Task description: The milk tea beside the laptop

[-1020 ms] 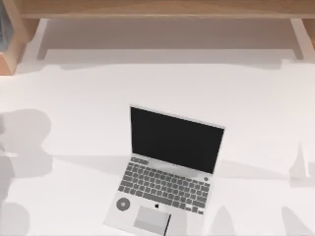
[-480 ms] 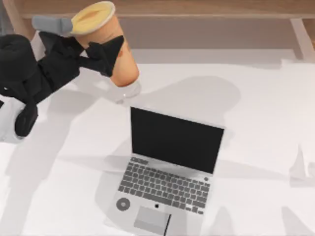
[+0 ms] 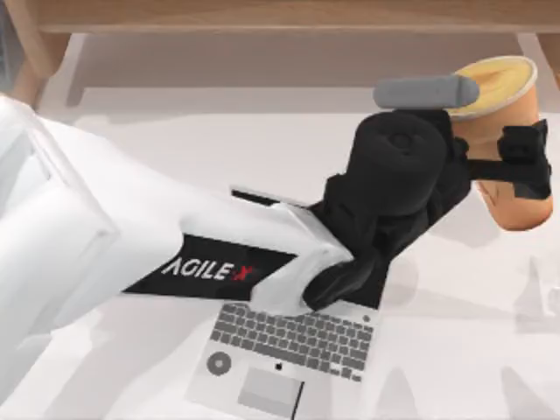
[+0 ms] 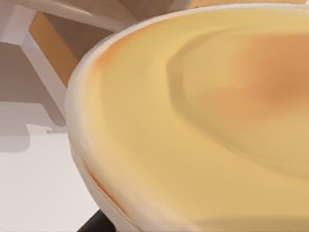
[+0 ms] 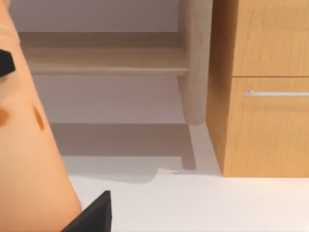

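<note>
While the milk tea (image 3: 507, 131) is held clear of the tabletop (image 3: 455, 350), placement is not yet done
Left hand (image 3: 516, 162) is clamped on the cup, up beyond the laptop (image 3: 297, 350) toward the right side; lowering and release beside it remain; right hand state: cannot tell

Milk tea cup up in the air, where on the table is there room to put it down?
The left gripper holds the milk tea over the table's right side. The white patch right of the laptop is bare. The strip between the laptop and the wooden shelf is bare too. The left side is crowded by the arm.
</note>
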You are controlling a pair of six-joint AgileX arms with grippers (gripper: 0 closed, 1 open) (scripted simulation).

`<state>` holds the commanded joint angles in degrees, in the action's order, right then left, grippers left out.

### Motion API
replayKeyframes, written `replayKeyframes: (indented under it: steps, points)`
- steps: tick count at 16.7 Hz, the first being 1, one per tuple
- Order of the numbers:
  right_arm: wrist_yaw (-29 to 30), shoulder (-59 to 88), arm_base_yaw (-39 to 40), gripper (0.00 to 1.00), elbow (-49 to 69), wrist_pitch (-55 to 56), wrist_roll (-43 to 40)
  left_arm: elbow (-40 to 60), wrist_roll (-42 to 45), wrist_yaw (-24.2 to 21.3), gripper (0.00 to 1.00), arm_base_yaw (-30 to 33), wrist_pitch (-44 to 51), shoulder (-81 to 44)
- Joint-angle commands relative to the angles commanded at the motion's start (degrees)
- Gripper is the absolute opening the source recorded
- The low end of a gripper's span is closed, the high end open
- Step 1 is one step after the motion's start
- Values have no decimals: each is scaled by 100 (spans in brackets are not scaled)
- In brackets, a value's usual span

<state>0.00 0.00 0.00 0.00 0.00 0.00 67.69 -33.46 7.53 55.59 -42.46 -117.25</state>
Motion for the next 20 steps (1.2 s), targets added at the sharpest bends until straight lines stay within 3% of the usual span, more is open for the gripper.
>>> replayKeyframes:
  steps: [3,6,10,14,20]
  points:
    - [0,0,0,100,0,0,0,552,-405,1948,0,1162,1184,-179]
    - [0,0,0,100,0,0,0,848,-833,3773,0,1855,2487,-359]
    - [0,0,0,100,0,0,0,1167,-1401,5665,0,2355,4072,-592]
    - [0,0,0,100,0,0,0,1411,-1809,6632,0,2711,5084,-725]
    - [0,0,0,100,0,0,0,1455,-1887,6778,0,2792,5263,-741]
